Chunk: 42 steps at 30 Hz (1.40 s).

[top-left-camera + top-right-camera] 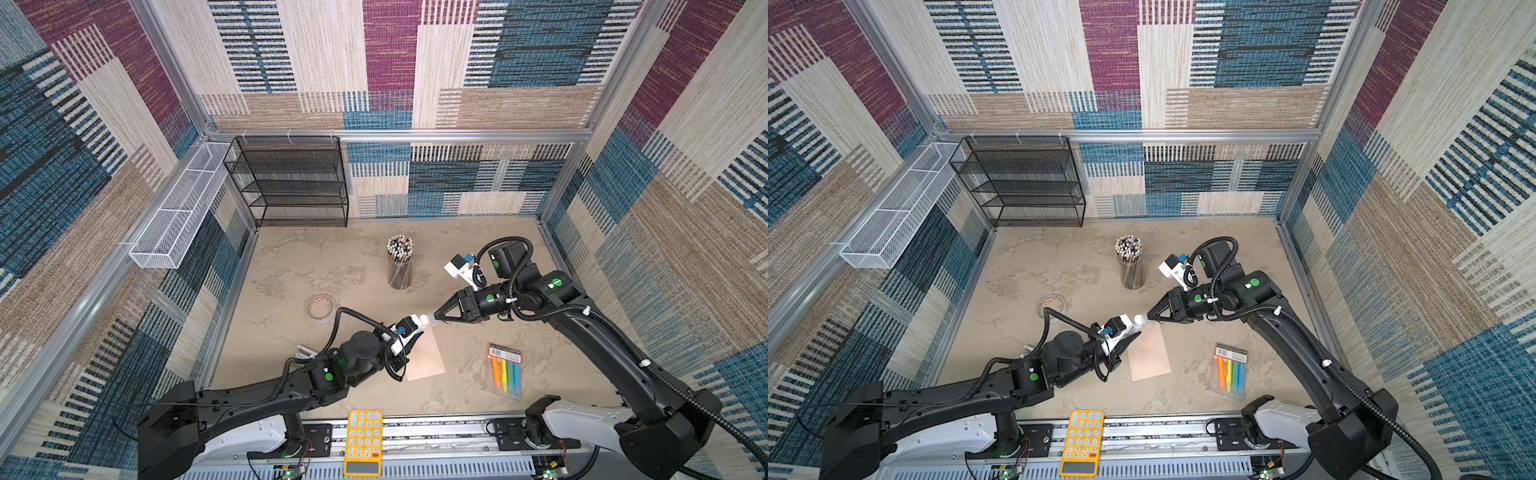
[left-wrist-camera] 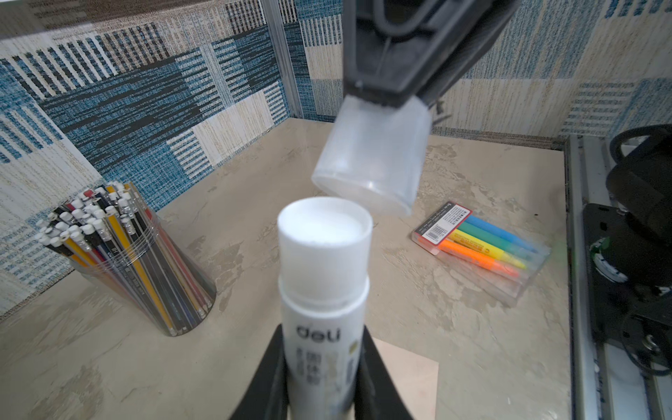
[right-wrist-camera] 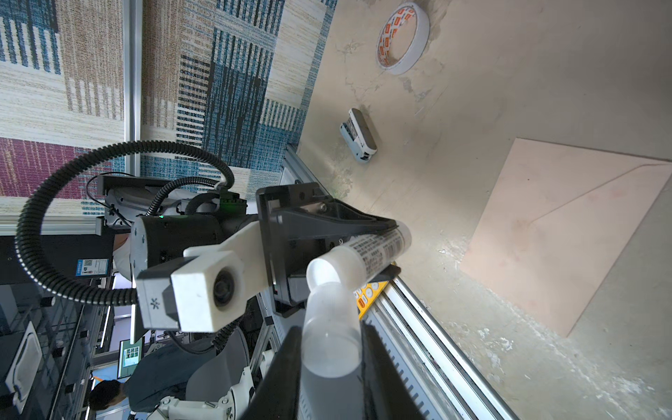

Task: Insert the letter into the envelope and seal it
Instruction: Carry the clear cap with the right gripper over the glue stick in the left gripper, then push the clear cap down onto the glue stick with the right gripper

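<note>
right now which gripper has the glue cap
The right gripper: it pinches the clear cap, held just apart from the glue stick. The left gripper grips the stick's body instead, its white end bare.

Both clamped: left end effector (image 2: 323,338), right end effector (image 3: 331,349); tips seemingly close.

Envelope (image 1: 426,357) lies flat at mid-worktop (image 1: 457,249): pencil cup (image 1: 400,268) behind it, tape roll (image 1: 320,308) left-rear, marker pack (image 1: 505,370) right, calculator (image 1: 363,440) before it at the front edge. Above the envelope's far corner, a glue stick (image 2: 323,262) gripped in the left tool (image 2: 322,331) faces a cap (image 2: 371,160) gripped in the right tool (image 1: 437,314), just beside it. Shelf (image 1: 291,183) stands in the rear left corner.
</note>
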Each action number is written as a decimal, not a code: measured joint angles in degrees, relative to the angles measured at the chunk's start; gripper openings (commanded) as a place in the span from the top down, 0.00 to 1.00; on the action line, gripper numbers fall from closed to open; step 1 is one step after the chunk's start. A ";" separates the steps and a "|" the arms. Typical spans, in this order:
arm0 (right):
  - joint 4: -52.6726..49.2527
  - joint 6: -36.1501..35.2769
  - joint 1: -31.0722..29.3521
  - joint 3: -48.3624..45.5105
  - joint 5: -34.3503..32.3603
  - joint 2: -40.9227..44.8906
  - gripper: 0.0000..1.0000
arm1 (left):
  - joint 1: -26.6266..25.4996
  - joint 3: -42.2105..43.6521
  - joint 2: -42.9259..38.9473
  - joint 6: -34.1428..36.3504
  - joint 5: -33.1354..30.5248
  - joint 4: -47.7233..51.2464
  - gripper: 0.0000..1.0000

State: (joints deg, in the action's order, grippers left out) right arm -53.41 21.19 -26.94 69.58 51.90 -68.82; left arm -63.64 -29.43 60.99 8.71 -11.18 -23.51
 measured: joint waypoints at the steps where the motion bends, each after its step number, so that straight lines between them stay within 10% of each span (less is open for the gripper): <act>1: 0.00 0.00 0.00 -0.02 0.02 0.00 0.71 | 0.00 -0.04 0.09 0.00 0.31 -0.13 1.00; 42: -0.61 0.55 -2.03 3.21 -5.84 -2.84 0.70 | 0.09 -3.06 4.87 0.00 2.58 0.87 1.00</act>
State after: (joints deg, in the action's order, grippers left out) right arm -54.02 21.74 -28.97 72.79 46.06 -71.66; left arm -63.55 -32.49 65.87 8.71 -8.60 -22.63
